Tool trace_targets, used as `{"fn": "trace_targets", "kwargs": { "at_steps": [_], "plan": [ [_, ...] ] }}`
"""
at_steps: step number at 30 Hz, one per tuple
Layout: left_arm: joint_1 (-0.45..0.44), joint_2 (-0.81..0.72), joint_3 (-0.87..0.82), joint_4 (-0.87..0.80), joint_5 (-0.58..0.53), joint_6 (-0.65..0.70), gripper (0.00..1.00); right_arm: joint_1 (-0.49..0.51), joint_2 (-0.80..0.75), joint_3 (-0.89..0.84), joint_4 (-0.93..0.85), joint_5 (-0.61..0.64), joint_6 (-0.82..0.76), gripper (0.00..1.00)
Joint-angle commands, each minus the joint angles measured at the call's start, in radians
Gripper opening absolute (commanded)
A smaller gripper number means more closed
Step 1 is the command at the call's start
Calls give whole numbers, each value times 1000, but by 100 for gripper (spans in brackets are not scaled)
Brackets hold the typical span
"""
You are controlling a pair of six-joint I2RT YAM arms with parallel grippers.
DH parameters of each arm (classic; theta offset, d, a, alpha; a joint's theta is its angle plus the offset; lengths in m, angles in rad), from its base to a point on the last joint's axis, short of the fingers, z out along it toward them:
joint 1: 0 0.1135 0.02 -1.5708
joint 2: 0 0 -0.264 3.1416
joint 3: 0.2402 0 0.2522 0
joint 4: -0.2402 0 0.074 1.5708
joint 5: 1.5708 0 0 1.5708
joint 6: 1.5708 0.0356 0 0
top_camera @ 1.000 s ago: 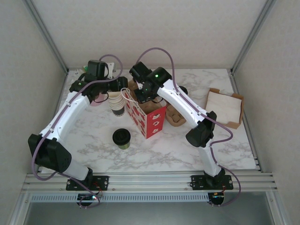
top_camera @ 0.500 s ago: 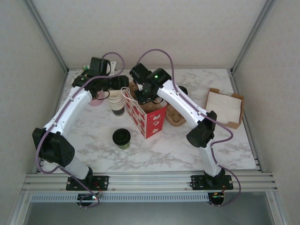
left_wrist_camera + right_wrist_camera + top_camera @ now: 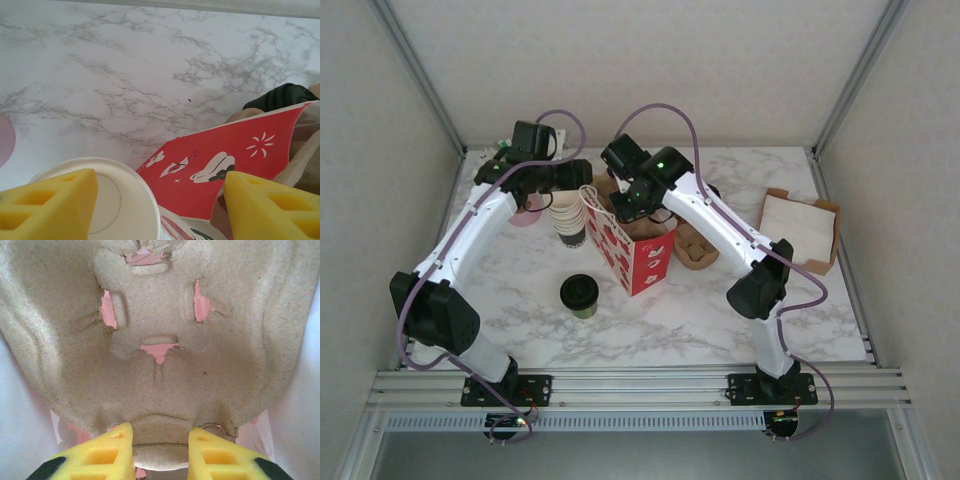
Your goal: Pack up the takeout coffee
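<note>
L arm runs out along the table's left side, then bends inward, forearm level. The left claw (image 3: 160, 200) hangs open wide, w/ one finger over the rim of the cream cup stack (image 3: 120, 195) and the other beside the red bag (image 3: 250, 170). R arm arches over the bag, wrist tipped down. The right claw (image 3: 161, 440) is pinched on the edge of a pulp cup tray (image 3: 160, 340). The coffee cup (image 3: 579, 295) stands on the table well apart from both claws, back toward the arm bases.
</note>
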Motion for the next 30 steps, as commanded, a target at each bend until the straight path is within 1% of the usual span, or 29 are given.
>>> {"fn": "trace_targets", "kwargs": {
  "at_steps": [1,14,19,25,30],
  "plan": [
    [3,15,25,-20,-30,-11,67,7,-60,-40,10,-35,-3,25],
    [15,6,14,-7,-43,-23,67,7,-96,-74,35,-55,-11,24],
    [16,4,15,-3,-29,-22,68,8,-100,-83,32,-55,-13,25],
    [16,-29,1,24,3,-22,68,7,-52,-56,2,-42,-5,25],
    [15,-54,-5,39,15,-22,68,7,19,16,-51,-42,-2,24]
  ]
}}
